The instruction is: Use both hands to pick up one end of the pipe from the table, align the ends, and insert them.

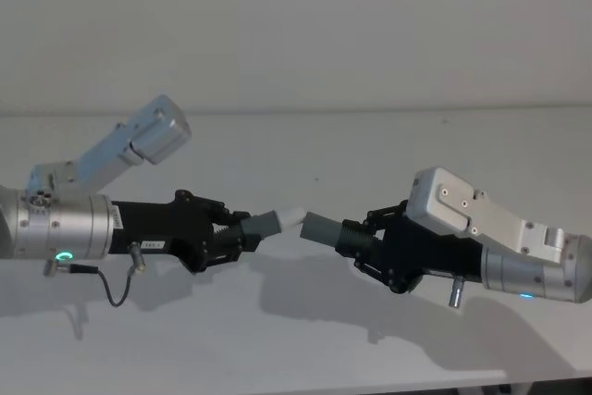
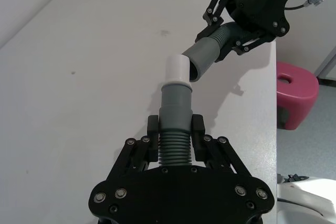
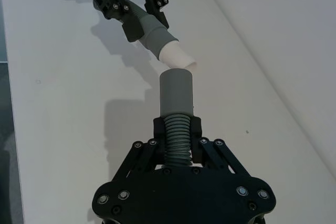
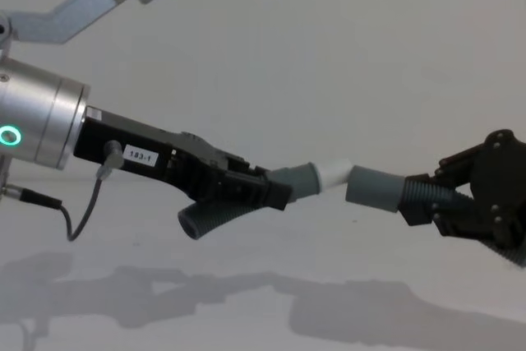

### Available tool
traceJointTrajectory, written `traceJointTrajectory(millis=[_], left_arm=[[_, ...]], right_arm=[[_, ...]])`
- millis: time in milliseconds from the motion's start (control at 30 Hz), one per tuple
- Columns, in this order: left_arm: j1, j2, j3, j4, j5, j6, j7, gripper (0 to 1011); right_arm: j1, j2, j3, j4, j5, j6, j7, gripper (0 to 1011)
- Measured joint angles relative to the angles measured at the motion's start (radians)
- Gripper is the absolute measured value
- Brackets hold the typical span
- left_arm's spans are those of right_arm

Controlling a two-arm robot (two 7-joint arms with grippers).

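Both pipe pieces are held in the air over the white table. My left gripper is shut on the ribbed part of one dark grey piece, whose white tip points right. That piece's free tail hangs below the fingers. My right gripper is shut on the ribs of the other piece, and its smooth grey cuff points left. The white tip meets the mouth of the cuff at a slight angle. I cannot tell whether they touch.
In the left wrist view the table's edge runs close to the right gripper, with a pink stool on the floor beyond it. A thin cable loops under my left arm. A plain wall stands behind the table.
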State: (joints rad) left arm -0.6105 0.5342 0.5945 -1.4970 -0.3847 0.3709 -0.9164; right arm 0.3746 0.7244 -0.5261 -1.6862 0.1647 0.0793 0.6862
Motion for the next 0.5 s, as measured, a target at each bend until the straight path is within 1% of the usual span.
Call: traceJointTrajectory(millis=[500], left_arm=[[-0.001,0.01,0.014,-0.013,-0.006,0.013,0.015,329]], right_arm=[[-0.009,0.014,0.009,-0.011,0.022,-0.007,-0.001,236]])
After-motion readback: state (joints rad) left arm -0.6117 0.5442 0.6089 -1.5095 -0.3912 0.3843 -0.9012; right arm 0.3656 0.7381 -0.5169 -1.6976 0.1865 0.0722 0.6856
